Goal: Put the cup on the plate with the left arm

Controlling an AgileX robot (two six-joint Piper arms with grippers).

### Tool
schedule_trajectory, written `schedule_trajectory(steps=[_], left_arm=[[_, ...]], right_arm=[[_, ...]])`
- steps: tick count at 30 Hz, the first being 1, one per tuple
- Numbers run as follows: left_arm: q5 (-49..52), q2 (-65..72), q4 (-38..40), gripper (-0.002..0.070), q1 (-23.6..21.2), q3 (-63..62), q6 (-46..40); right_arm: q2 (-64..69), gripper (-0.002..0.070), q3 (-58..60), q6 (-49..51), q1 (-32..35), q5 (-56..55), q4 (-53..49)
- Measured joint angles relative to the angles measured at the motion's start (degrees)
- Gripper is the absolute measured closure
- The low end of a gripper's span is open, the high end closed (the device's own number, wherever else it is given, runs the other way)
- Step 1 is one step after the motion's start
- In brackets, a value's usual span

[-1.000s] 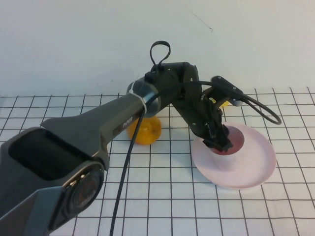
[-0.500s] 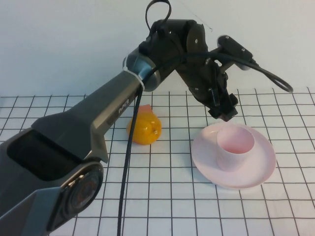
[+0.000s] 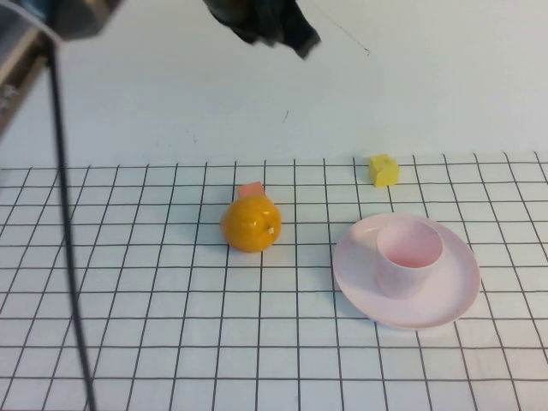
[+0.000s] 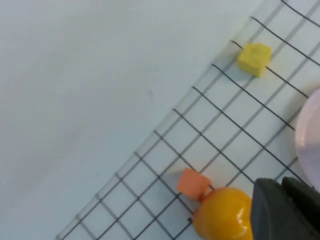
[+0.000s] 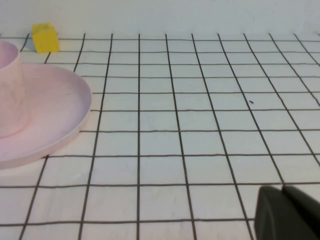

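The pale pink cup (image 3: pixel 409 255) stands upright on the pale pink plate (image 3: pixel 454 295) at the right of the gridded table. My left gripper (image 3: pixel 291 30) is raised high near the top of the high view, far above and left of the cup, holding nothing. In the left wrist view, the left gripper (image 4: pixel 282 186) shows its fingers together, with the plate's edge (image 4: pixel 311 135) beside it. My right gripper (image 5: pixel 283 190) is shut low over the table, right of the plate (image 5: pixel 55 110) and cup (image 5: pixel 9 95); it is out of the high view.
An orange fruit (image 3: pixel 252 224) lies left of the plate with a small orange block (image 3: pixel 251 189) behind it. A yellow cube (image 3: pixel 384 169) sits behind the plate. The left arm's black cable (image 3: pixel 64 214) hangs down at the left.
The left arm has let go of the cup on the plate and risen up and to the left, almost out of the high view. The cup stays upright on the plate.
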State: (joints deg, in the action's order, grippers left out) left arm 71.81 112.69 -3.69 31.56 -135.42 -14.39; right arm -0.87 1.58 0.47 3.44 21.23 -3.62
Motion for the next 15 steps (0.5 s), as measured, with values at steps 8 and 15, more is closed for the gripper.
schedule_trajectory(steps=[8,15], left_arm=[[-0.1,-21.7,-11.5,0.0675,-4.6,9.5,12.6],[-3.6,-37.5,-15.3,0.0676,-4.9,28.7,19.4]], right_arm=[[0.0,0.0678,0.0,0.0,0.0,0.0,0.0],[0.0,0.0678,0.0,0.0,0.0,0.0,0.0]])
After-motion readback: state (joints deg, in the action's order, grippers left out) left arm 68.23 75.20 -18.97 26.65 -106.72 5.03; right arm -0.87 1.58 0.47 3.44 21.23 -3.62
